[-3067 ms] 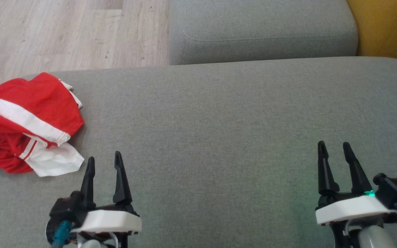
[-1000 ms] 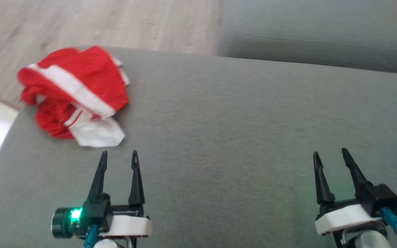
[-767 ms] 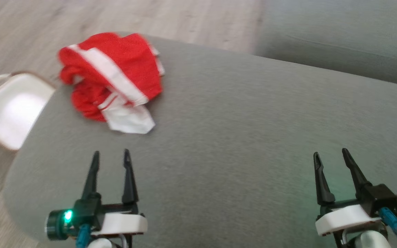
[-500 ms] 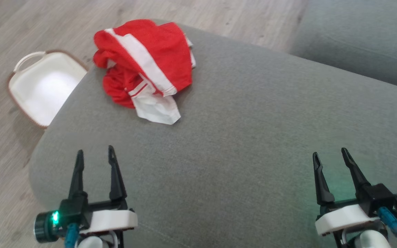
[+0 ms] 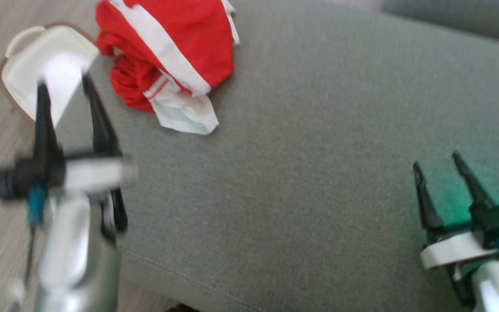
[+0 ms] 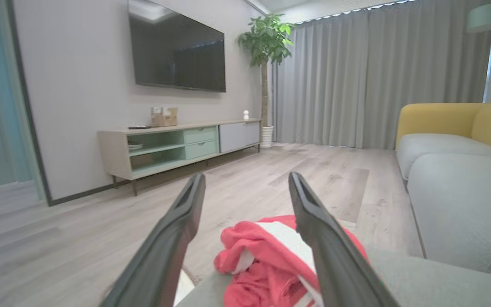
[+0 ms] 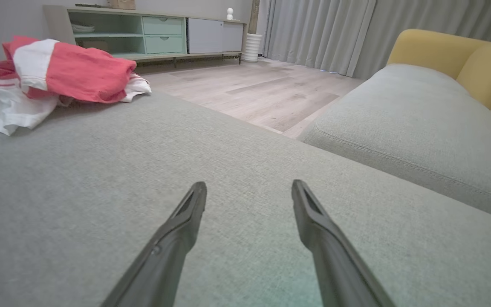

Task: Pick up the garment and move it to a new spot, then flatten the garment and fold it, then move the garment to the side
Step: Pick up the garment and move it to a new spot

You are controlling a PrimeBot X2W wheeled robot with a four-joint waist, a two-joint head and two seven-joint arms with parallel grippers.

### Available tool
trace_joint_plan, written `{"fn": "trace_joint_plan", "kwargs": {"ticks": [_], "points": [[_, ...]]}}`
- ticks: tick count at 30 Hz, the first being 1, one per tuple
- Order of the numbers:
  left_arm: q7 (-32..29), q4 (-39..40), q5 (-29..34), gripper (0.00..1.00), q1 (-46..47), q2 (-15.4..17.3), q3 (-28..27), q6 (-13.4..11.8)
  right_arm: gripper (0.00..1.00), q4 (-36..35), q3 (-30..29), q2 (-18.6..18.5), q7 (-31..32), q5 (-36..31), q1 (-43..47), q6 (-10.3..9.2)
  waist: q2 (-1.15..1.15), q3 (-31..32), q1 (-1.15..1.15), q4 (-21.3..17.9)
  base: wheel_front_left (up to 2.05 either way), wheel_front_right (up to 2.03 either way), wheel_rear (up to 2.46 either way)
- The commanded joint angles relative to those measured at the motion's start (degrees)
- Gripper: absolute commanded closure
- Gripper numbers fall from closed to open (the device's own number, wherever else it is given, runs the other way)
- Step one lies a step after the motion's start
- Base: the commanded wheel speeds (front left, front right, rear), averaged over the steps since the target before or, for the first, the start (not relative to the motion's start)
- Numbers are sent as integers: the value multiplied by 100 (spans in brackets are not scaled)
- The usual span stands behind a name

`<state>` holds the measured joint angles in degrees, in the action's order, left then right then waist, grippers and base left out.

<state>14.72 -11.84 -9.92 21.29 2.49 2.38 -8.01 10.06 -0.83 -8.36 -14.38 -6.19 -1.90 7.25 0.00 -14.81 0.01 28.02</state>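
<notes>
A crumpled red garment (image 5: 167,56) with white bands lies near the far left corner of the grey cushion (image 5: 319,143). It also shows in the left wrist view as a red heap (image 6: 267,264) and in the right wrist view at the upper left (image 7: 58,72). My left gripper (image 5: 64,86) is open and raised, blurred, left of the garment and short of it, holding nothing. My right gripper (image 5: 435,159) stands open and empty low over the cushion at the lower right, far from the garment.
A white basket (image 5: 37,65) with a brown rim sits on the wood floor just left of the cushion's corner. A second grey cushion (image 7: 420,119) and a yellow sofa back (image 7: 450,55) lie to the right. A TV cabinet (image 6: 177,145) stands against the far wall.
The head camera has swung left and down, bringing the basket into view. My left arm has lifted and moved forward toward the garment's left side. Both grippers stay open.
</notes>
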Motion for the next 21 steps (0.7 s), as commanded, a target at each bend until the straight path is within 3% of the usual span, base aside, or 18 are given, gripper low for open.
{"fn": "trace_joint_plan", "kwargs": {"ticks": [1, 4, 10, 17, 21], "points": [[28, -58, -93, 0, 417, 112, -233, 64, 0, -222, 164, -152, -62, -66, -180, 24, 0, -455, -1, -122, 0, 0, 0], [-194, -904, -271, 0, 1501, 247, -298, 238, 0, -346, 230, -404, -62, -94, -290, 24, 0, -864, -1, -175, 0, 0, 0], [-1294, -2712, -569, 0, 3365, 512, -361, 456, 0, -533, 445, -824, -62, -179, -473, 24, 0, -1462, -1, -312, 0, 0, 0], [-2354, -4507, -681, 0, 4216, 833, -492, 134, 0, -631, 621, -1009, -62, -148, -629, 24, 0, -1820, -1, -600, 0, 0, 0], [-2436, -4997, -731, 0, 4284, 899, -499, 155, 0, -677, 597, -1028, -62, -139, -652, 24, 0, -1921, -1, -703, 0, 0, 0]]}}
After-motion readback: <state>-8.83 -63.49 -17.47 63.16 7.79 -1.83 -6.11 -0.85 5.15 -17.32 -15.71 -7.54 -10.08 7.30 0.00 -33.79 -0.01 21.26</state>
